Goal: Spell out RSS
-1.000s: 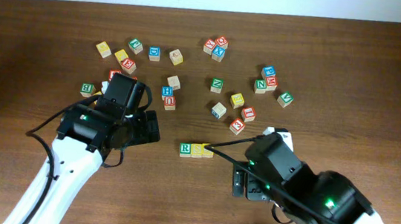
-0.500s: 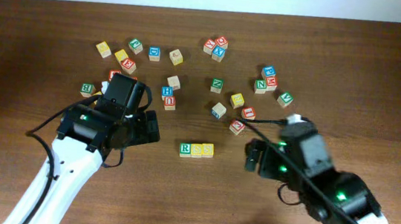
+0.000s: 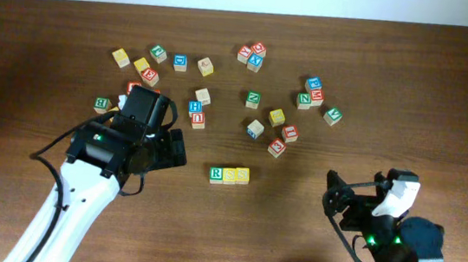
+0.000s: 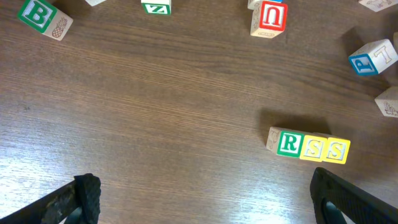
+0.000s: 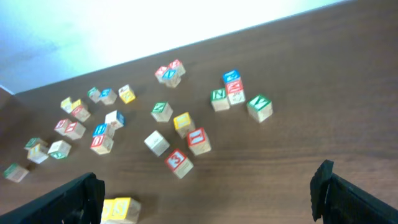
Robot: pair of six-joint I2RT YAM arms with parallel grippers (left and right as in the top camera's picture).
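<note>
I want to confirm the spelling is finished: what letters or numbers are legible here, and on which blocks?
"R": R block, left end of the row.
"S": middle S block.
"S": end S block.
"B": B block, green letter.
"U": U block, red letter.
"3": 3 block, red numeral.
Many of the other scattered blocks are too small or blurred to read surely.

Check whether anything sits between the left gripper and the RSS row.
Nothing visible does. In the left wrist view only bare table lies between the left gripper and the RSS row; the U block stands clear beyond.
</note>
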